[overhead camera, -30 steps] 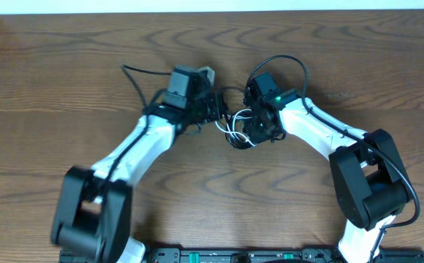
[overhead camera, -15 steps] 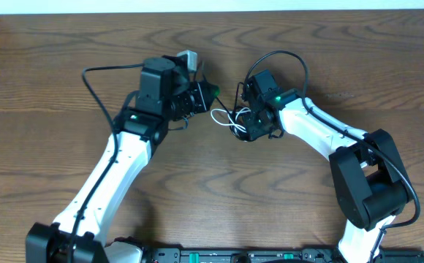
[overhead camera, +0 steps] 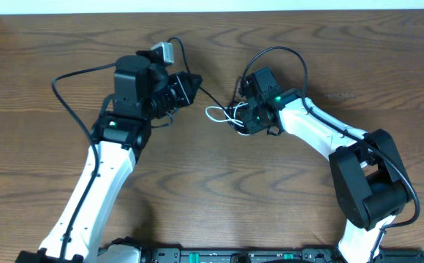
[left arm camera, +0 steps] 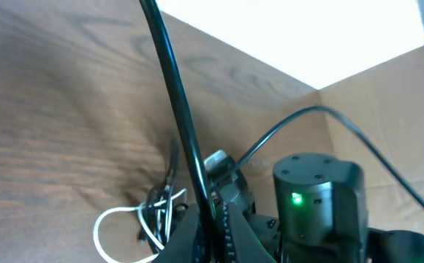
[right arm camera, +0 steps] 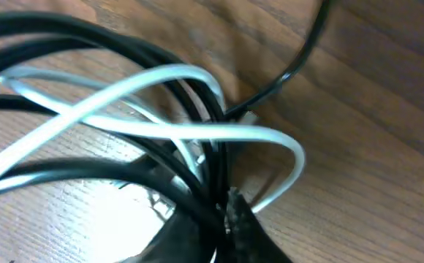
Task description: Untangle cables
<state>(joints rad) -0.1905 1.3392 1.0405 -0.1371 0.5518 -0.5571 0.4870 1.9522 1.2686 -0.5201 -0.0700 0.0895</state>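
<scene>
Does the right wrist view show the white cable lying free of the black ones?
No, the white cable loops over and under the black cables in one bundle.

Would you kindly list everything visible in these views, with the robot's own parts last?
brown wooden table: one, brown, under everything.
thin white cable: one, white, looped in the tangle at mid-table.
thin black cables: at least two, black, knotted with the white one; one runs taut to the left gripper.
tan cardboard panel: one, tan, beyond the table in the left wrist view.
white surface: one, white, past the table's far edge.
thick black arm cords: two, black, one looping off each arm.
left arm, right arm: two, white and black.
left gripper: one, black, shut on a black cable.
right gripper: one, black, pinching the tangle.
</scene>
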